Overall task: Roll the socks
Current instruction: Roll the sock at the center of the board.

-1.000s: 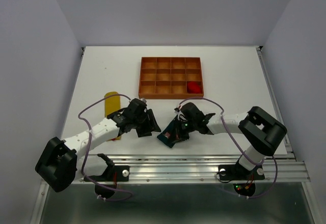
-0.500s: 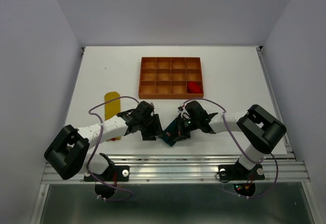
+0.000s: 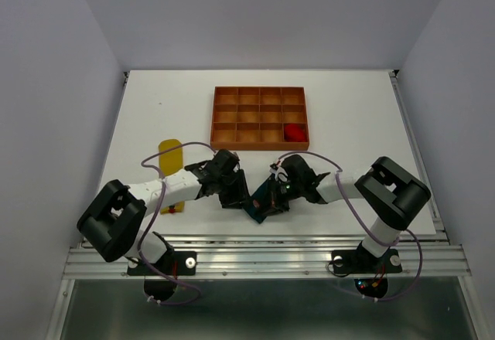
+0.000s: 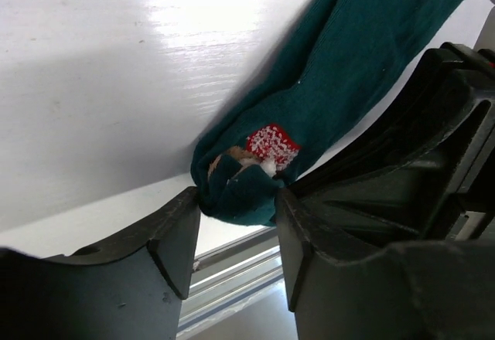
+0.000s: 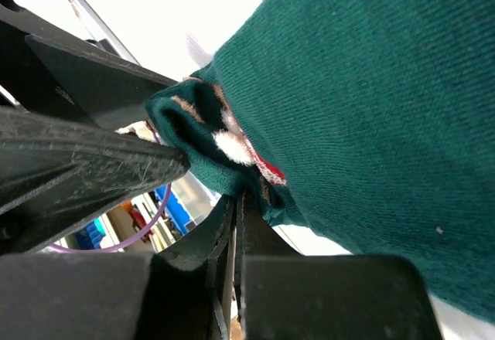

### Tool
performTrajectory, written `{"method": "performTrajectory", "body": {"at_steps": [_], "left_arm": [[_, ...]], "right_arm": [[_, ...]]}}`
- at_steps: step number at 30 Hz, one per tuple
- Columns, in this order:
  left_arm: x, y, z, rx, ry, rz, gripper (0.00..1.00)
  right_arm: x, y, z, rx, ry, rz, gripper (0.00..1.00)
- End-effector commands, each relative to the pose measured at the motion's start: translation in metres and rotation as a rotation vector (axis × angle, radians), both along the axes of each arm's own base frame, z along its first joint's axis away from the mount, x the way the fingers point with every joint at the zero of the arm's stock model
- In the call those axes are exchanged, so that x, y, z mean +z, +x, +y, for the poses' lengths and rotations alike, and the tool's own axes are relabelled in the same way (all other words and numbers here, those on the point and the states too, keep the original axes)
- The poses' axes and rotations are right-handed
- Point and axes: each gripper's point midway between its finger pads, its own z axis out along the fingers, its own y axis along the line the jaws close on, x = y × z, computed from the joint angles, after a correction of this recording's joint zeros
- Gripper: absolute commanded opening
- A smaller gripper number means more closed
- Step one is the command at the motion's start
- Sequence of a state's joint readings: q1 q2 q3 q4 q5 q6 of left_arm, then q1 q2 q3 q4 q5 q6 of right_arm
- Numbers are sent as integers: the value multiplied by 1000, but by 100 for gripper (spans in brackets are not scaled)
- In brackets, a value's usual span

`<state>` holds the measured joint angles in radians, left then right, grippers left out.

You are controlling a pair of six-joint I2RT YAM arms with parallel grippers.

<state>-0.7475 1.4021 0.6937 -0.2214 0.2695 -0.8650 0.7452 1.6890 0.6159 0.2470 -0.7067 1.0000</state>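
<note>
The dark teal-green sock (image 3: pixel 259 205) lies near the table's front edge, its near end folded over into a small bundle showing the white-and-red pattern (image 4: pixel 271 143). My right gripper (image 3: pixel 277 195) is shut on that folded end (image 5: pixel 238 201), pinching the fabric (image 5: pixel 371 85). My left gripper (image 3: pixel 234 192) is open, its jaws astride the same folded end (image 4: pixel 236 201), which touches both fingertips. The yellow sock (image 3: pixel 170 157) lies flat at the left, partly under the left arm. The red sock (image 3: pixel 294 132) sits bundled in the tray.
The orange-brown compartmented tray (image 3: pixel 232 116) stands at the table's centre back. The metal rail of the table's front edge (image 3: pixel 271 247) runs just below both grippers. Cables loop over both arms. The left gripper's black fingers (image 5: pixel 77 162) crowd the right wrist view.
My left gripper has moved right, towards the teal sock, and now straddles its folded end. The right gripper has stayed shut on the sock, almost still.
</note>
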Motion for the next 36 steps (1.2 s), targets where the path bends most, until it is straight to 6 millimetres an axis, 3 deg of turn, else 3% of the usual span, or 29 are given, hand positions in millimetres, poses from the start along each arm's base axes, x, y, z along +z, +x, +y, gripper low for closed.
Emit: {"method": "performTrajectory", "body": {"at_steps": [1,10,14,15,20,25,26,36], "left_arm": [[7,10,-12,-26,-12,-37,50],[-3,9,-14,-39,17,-14,35],[-4,13,-13,-38,67,-13,15],[-7,11,-11,-38,90,-1,1],[-12,10,-6,-40,170,45,0],[-18,2,3,-39,260,129,0],[-16,3,2,-41,260,134,0],[-10,3,4,-23,311,168,0]], "right_arm": [[-4,4,-3,-12,11,-7,1],[-6,8,-7,-30,18,-3,1],[-6,7,-8,-10,21,-28,1],[-4,9,-7,9,23,-64,1],[-7,22,-19,36,-94,-193,18],[3,22,-12,124,-154,-411,33],[10,26,-11,129,-160,-481,41],[40,12,1,194,-203,-851,48]]}}
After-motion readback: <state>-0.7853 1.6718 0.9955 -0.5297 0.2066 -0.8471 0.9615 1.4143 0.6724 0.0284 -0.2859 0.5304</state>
